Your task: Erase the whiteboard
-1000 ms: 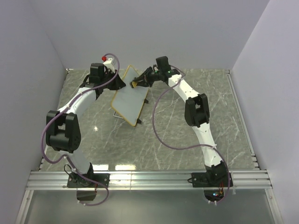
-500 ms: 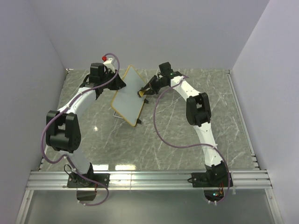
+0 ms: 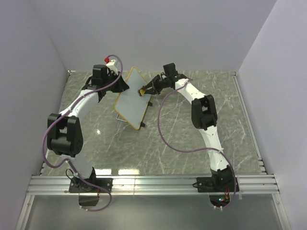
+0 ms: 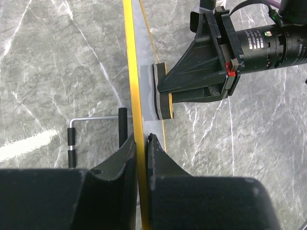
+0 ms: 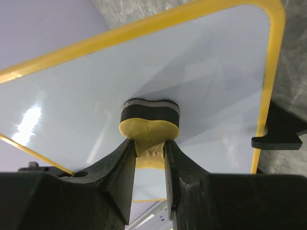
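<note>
Two tight grips: left pincer (image 4: pixel 140 140) on edge of yellow-framed white rectangular whiteboard (image 5: pixel 201 67), right pincer (image 5: pixel 149 146) on yellow-black eraser (image 5: pixel 149 120) against it.

no legible text, brand, number or sign in any of the three views. tiny pale print on the black cylindrical housing (image 4: pixel 261 40) behind the right gripper (image 4: pixel 165 93), seen from the left wrist, too small and blurred to read. nothing written on the visible white face of the whiteboard (image 5: pixel 96 91), near or far.
</note>
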